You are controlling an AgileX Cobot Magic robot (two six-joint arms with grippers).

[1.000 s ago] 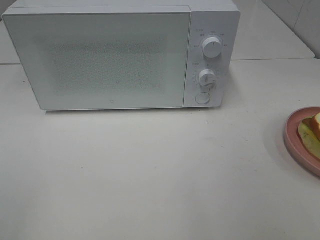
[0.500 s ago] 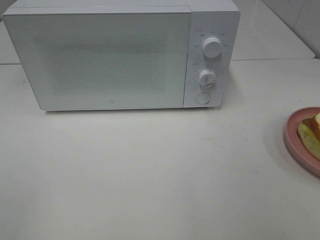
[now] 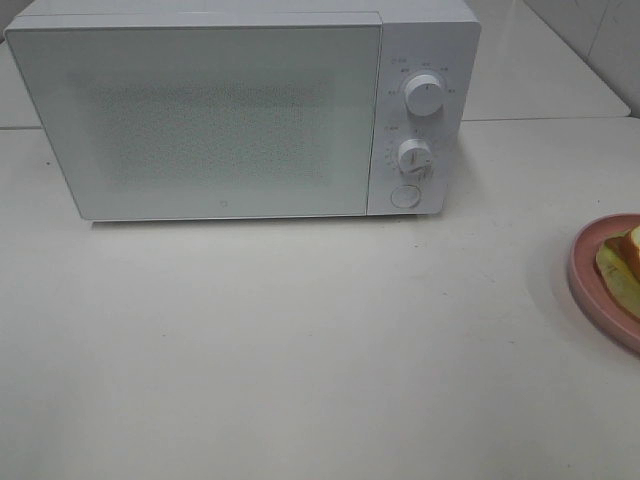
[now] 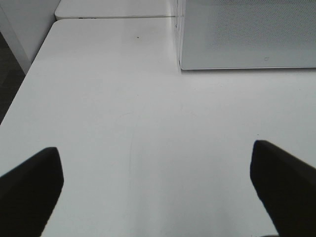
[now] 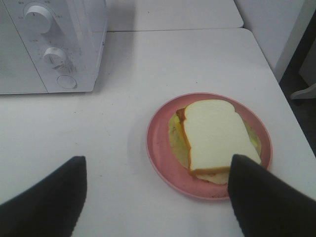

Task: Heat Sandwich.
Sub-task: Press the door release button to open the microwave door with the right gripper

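Sandwich (image 5: 215, 136): squarish white bread, round pink plate (image 5: 157, 148)

sandwich (image 5: 215, 133): on pink plate (image 5: 157, 148) | right gripper (image 5: 157, 165): jaws wide apart
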